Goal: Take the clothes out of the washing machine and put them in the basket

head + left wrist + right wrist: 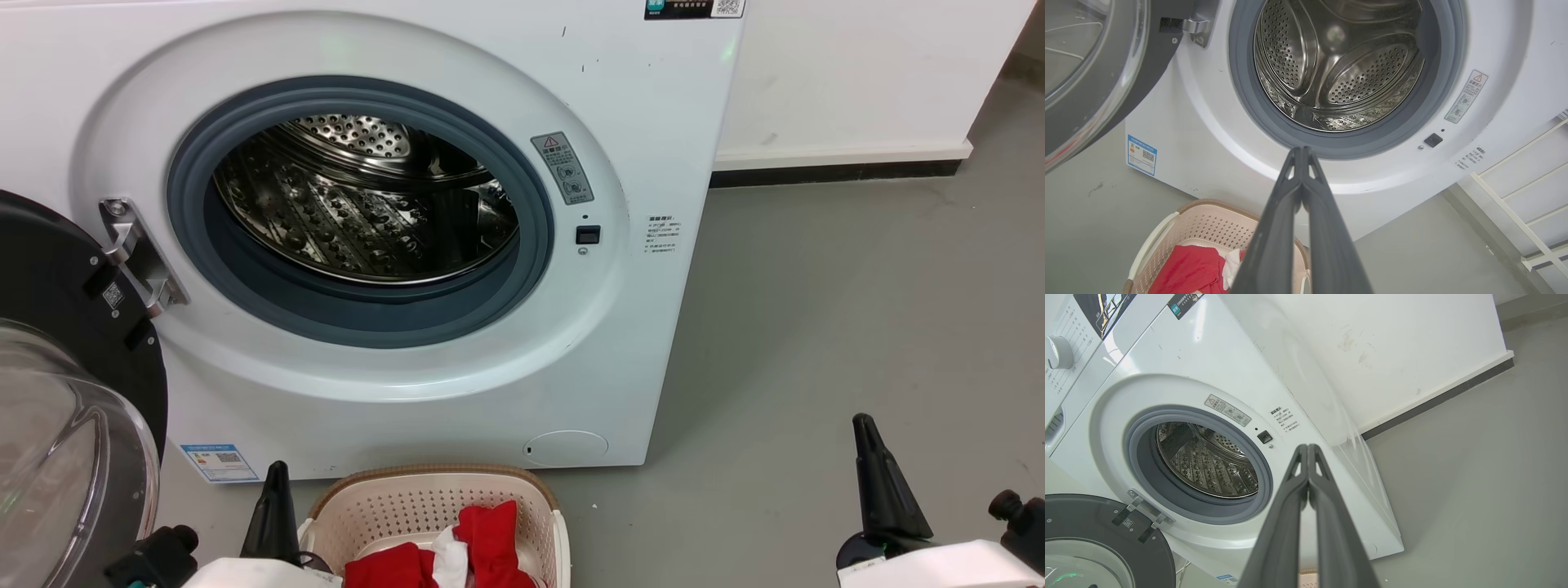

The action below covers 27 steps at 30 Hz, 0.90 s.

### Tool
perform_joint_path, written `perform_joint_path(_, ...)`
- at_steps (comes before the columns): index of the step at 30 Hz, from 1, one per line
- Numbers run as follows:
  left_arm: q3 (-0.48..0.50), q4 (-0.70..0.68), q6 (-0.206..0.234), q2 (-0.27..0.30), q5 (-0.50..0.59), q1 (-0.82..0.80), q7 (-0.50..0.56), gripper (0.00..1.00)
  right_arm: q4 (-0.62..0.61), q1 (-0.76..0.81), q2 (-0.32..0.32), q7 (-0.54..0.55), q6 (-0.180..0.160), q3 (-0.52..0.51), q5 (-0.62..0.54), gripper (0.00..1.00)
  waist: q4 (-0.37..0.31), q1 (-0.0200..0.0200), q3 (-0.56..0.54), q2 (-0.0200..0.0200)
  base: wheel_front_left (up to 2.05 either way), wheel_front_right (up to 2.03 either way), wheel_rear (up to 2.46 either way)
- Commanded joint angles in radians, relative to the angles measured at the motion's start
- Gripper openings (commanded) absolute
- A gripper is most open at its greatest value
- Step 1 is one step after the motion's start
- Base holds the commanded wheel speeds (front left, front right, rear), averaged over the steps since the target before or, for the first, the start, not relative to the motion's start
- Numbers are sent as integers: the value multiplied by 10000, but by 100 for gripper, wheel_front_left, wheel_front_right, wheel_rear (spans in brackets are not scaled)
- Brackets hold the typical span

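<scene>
Both pressed together, left gripper and right gripper flank the basket before the washing machine.

Your head camera is looking down, close, at the large white front-loading washing machine. Both wrist cameras are sharing its perforated steel drum.

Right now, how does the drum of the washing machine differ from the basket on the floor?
The drum is shiny steel; the basket is cream plastic with a brown rim. The drum looks empty, while the basket holds red and white clothes. The drum opens to the front; the basket opens upward. Both have walls full of small holes.
</scene>
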Motion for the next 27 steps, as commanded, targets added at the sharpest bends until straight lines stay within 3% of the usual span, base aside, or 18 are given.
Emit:
perform_joint_path(1,70,-52,-78,94,-431,-341,90,0,-16,-335,-87,75,-1,-31,452,0,7,0,5,0,0,0,0)
perform_joint_path(27,305,506,-625,140,-4330,-1022,1013,0,934,-1109,-165,951,-1,-292,4355,0,126,0,89,0,0,0,0)
